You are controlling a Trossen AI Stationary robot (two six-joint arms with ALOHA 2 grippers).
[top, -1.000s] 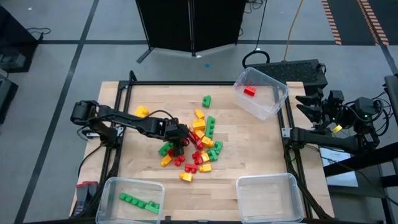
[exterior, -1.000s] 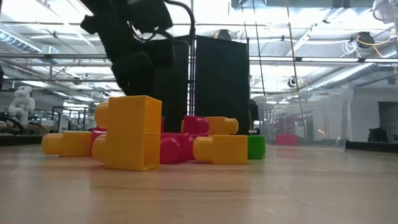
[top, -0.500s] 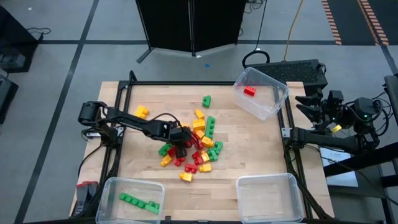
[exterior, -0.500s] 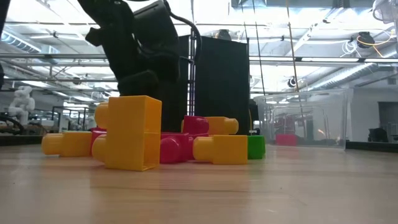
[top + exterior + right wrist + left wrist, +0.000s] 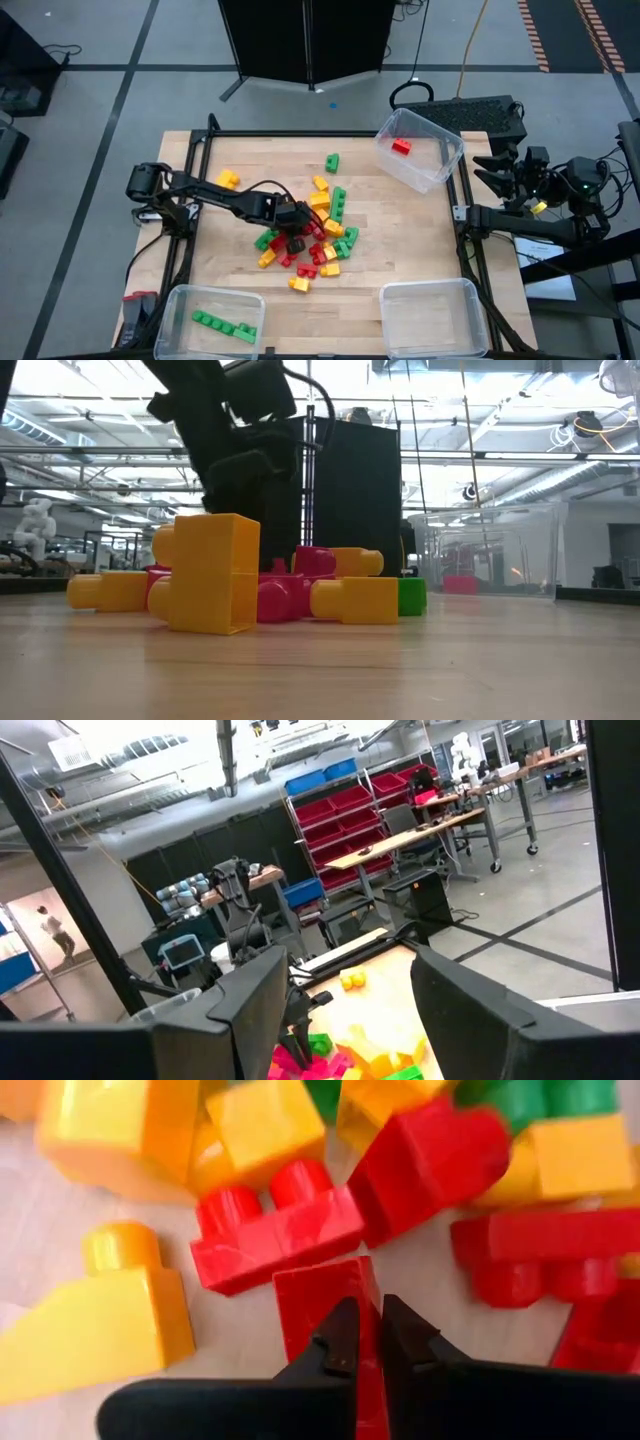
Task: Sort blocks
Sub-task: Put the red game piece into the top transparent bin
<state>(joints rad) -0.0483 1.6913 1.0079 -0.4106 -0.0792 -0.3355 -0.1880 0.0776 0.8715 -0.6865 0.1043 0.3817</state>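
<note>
Red, green and yellow blocks lie in a loose pile (image 5: 315, 235) on the wooden table's middle. Single blocks sit apart: a yellow one (image 5: 228, 179) and a green one (image 5: 331, 161). My left gripper (image 5: 295, 240) reaches into the pile's left side and is shut on a red block (image 5: 325, 1295). In the low view a big yellow block (image 5: 210, 570) hides its fingertips. My right gripper (image 5: 350, 1010) waits open, raised beyond the table's right edge. My left gripper pinches the red block's near edge (image 5: 369, 1380) between its two fingers, which stand almost together with a thin strip of red between them. The fingers (image 5: 340, 1345) come from above, slanting in from the table's left. The block lies on the table amid the pile.
A clear bin (image 5: 418, 148) at the far right corner holds one red block (image 5: 401, 147). A clear bin (image 5: 210, 320) at the near left holds green blocks. Another clear bin (image 5: 430, 318) stands at the near right. Bare wood lies on both sides of the pile.
My left arm has reached a little farther toward the table's right and near edge, bringing its gripper lower into the pile's left side. The blocks around it have kept their places.
</note>
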